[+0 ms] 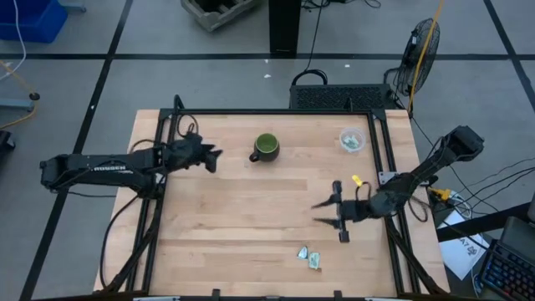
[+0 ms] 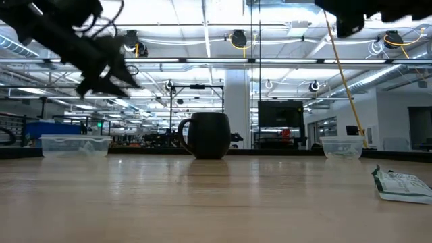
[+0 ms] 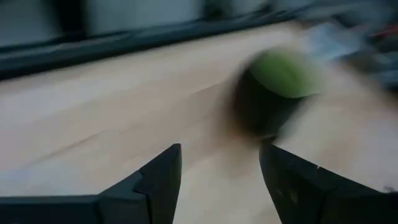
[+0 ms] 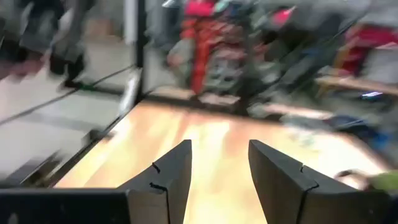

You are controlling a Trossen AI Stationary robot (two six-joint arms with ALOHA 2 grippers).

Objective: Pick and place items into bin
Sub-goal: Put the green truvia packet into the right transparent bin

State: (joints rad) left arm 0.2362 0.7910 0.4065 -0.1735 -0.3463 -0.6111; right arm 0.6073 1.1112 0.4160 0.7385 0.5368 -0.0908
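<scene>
Unfinished: two crinkled pale-green packets (image 1: 310, 257) lying at lower centre, clear plastic bin (image 1: 352, 140) upper right, left gripper (image 1: 213, 156) and right gripper (image 1: 328, 213) both spread, empty.

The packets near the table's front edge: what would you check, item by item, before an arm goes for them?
1. Two packets lie on the table, nothing on top: ok.
2. Right gripper, the nearer one, jaws open and empty: ok.
3. Left gripper by the green mug, jaws open, empty: ok.
4. Clear bin at the far right, unobstructed: ok.
5. Packets touching or apart: cannot tell.
</scene>
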